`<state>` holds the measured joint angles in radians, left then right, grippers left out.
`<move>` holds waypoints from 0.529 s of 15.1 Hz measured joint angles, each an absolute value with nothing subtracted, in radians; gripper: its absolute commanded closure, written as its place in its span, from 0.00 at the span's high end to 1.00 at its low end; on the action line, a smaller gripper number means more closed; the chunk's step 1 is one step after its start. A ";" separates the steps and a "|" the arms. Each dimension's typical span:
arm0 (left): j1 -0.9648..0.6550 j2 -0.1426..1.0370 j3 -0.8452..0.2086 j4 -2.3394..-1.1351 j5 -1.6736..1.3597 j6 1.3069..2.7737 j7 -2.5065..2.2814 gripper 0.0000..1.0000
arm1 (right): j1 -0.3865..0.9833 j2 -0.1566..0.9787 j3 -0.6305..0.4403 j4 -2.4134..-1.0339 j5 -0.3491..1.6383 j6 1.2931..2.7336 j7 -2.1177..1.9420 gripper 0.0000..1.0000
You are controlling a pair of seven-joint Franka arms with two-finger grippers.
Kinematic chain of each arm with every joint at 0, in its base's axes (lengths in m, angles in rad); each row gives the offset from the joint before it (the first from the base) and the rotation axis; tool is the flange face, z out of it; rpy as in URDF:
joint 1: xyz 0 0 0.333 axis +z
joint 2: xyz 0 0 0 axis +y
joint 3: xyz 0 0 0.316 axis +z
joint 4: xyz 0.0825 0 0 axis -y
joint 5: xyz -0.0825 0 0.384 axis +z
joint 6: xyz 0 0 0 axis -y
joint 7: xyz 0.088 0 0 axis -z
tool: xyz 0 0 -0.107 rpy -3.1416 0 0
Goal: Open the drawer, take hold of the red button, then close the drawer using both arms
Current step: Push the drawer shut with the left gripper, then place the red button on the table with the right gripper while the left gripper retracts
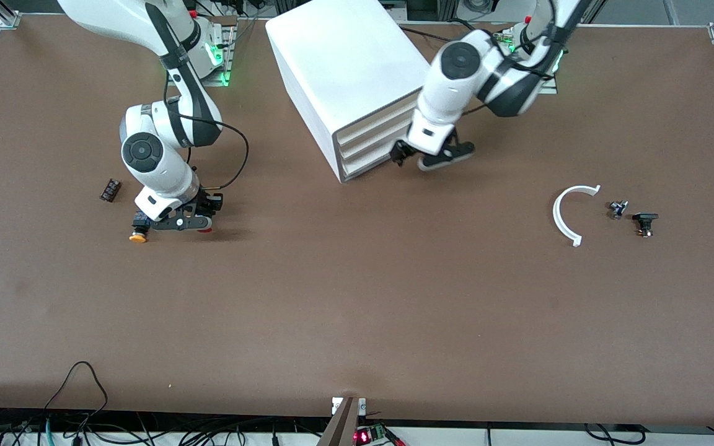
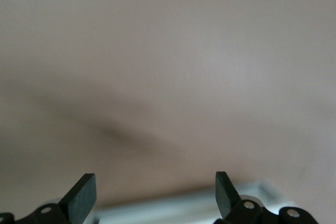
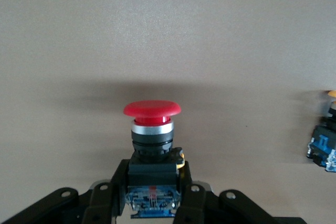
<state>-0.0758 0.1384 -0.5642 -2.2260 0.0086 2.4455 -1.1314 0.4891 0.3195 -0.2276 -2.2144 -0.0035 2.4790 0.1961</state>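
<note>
- Pinching the black body of the button [image 3: 152, 145], the right gripper [image 3: 152, 203] stood low on the table [image 1: 357, 310], well apart from the cabinet [image 1: 348, 80], toward the right arm's end.
- The left gripper [image 2: 152, 195] had its jaws spread, just at the drawer [image 1: 366, 166], which looked shut.
- The button seemed light, stiff and smooth; its blocky body is the better hold, not the round cap.
- No readable writing showed.
- An orange button [image 1: 138, 235] lay beside the right gripper.
</note>
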 measured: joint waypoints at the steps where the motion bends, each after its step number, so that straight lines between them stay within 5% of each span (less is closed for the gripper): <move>1: -0.055 0.127 -0.529 -2.212 0.009 2.446 -1.124 1.00 | 0.489 0.320 -0.228 -2.221 -0.004 2.484 0.196 0.40; 5: -0.019 0.068 -0.395 -2.158 0.012 2.425 -0.862 1.00 | 0.488 0.320 -0.228 -2.238 -0.004 2.487 0.196 0.44; 7: -0.014 0.020 -0.328 -2.131 0.012 2.352 -0.687 1.00 | 0.487 0.321 -0.228 -2.241 -0.004 2.487 0.196 1.00; 8: -0.013 -0.007 -0.300 -2.108 0.012 2.290 -0.614 1.00 | 0.487 0.320 -0.228 -2.241 -0.004 2.488 0.197 1.00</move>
